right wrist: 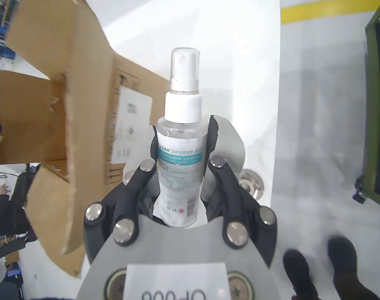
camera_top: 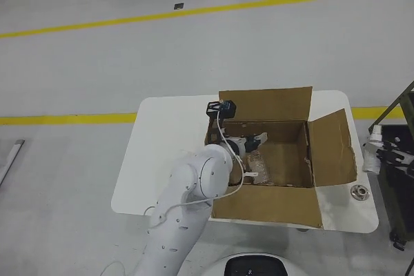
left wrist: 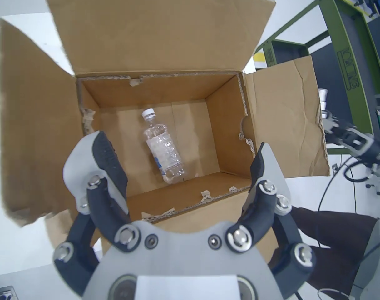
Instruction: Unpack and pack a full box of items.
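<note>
Starting up close: our right tool (right wrist: 183,137) is clamped tight on a small clear spray bottle (right wrist: 182,104). The pads grip its labelled body and the white pump and clear cap stick out past the fingertips. From above, that tool hangs just beyond the right edge of the surface (camera_top: 159,159), off the board altogether.

Our left tool (left wrist: 181,148) has its fingers (left wrist: 107,154) spread wide, nothing between them and touching nothing. It hovers over the open box (camera_top: 290,155), just inside the wall that faces the surface's left edge.

Down on the box floor a clear water bottle (left wrist: 163,151) with a white cap lies on its side, toward that same wall, with brown cardboard showing on either side of it. All four flaps splay outward, and the torn rim has bits of paper hanging off it.

The box takes up the right half of the white surface, reaching from the far edge almost to the near one. A small round metal fitting (camera_top: 359,192) sits by the near right corner. Past the right edge there's a green cart (camera_top: 407,179), and a yellow line (camera_top: 55,119) runs across the grey floor.
</note>
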### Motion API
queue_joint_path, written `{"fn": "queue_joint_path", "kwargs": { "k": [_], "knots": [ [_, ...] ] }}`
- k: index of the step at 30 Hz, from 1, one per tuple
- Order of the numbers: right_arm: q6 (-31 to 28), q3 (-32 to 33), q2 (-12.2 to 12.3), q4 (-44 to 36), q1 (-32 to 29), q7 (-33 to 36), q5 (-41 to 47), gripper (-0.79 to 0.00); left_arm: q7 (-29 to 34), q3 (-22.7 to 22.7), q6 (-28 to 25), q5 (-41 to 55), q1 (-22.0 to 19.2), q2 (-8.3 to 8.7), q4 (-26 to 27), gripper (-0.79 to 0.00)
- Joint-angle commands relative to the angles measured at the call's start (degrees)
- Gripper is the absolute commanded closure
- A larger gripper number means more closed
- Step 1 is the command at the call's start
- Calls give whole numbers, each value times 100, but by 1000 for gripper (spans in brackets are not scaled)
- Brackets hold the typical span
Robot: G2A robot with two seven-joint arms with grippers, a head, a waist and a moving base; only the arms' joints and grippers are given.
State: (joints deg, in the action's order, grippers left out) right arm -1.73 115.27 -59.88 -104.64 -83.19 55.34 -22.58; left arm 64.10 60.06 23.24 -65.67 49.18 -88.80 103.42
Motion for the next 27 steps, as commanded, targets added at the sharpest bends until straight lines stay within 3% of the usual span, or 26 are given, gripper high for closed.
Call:
{"fn": "queue_joint_path", "kwargs": {
  "k": [1,7,11,18,27],
  "knots": [
    [-22,128,2,-184,1,-62,304,0,35,106,85,-170,94,23,241,-785],
    [-238,-12,-8,-787,90,27,1628,0,161,348,133,-607,331,82,697,-785],
    [-319,-632,6,-1086,272,158,1732,0,208,534,213,-826,503,112,867,-785],
    [-129,-2508,-18,-976,864,-61,333,0,327,800,273,-1084,735,149,1135,-785],
    [938,-4804,-258,790,2134,-652,-1939,0,327,800,273,-1084,735,149,1135,-785]
  ]
}}
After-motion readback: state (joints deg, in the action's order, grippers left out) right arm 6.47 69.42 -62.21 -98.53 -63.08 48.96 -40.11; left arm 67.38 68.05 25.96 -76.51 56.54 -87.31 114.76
